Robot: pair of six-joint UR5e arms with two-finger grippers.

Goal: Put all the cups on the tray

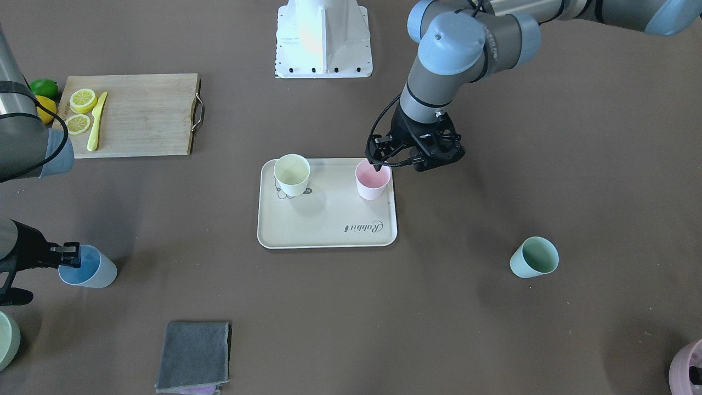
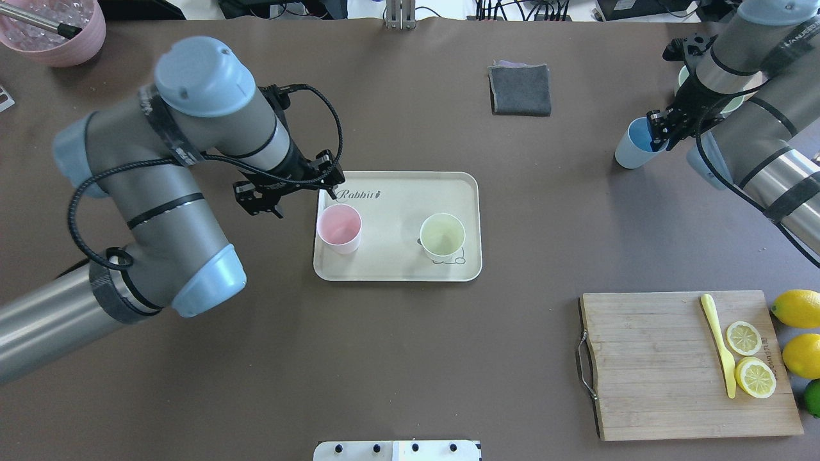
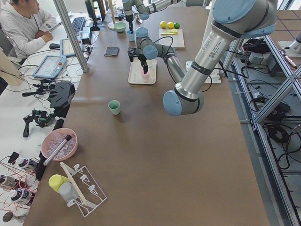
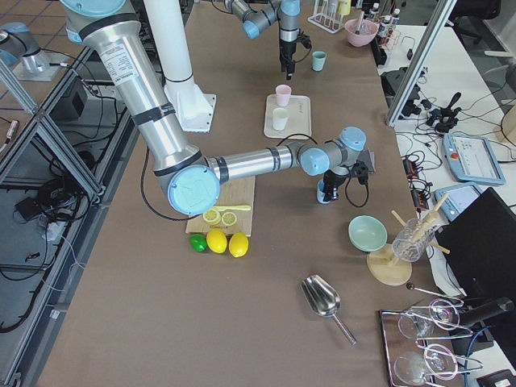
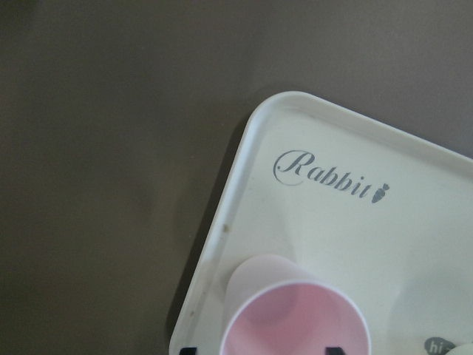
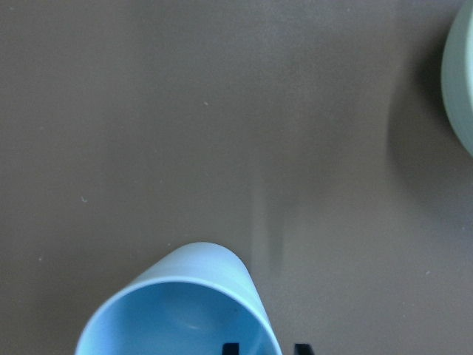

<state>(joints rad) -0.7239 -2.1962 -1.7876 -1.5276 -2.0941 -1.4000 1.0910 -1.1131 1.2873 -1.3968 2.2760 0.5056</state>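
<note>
The cream tray (image 1: 329, 230) (image 2: 397, 266) holds the pale yellow cup (image 1: 292, 174) (image 2: 442, 237) and the pink cup (image 1: 373, 181) (image 2: 339, 227), both upright. My left gripper (image 1: 378, 171) (image 2: 330, 195) is open above the pink cup (image 5: 295, 318). My right gripper (image 1: 71, 257) (image 2: 656, 131) is closing on the rim wall of the light blue cup (image 1: 90, 267) (image 2: 633, 150) (image 6: 177, 310), away from the tray. The mint green cup (image 1: 535, 257) (image 3: 114, 107) stands alone on the table; in the overhead view my left arm hides it.
A wooden cutting board (image 1: 137, 115) (image 2: 647, 371) carries lemon slices and a yellow knife, with lemons and a lime beside it. A folded grey cloth (image 1: 194, 355) (image 2: 520, 89) lies beyond the tray. A pale green bowl (image 1: 5, 340) sits near the blue cup. A mauve pot (image 2: 57, 32) stands at a corner.
</note>
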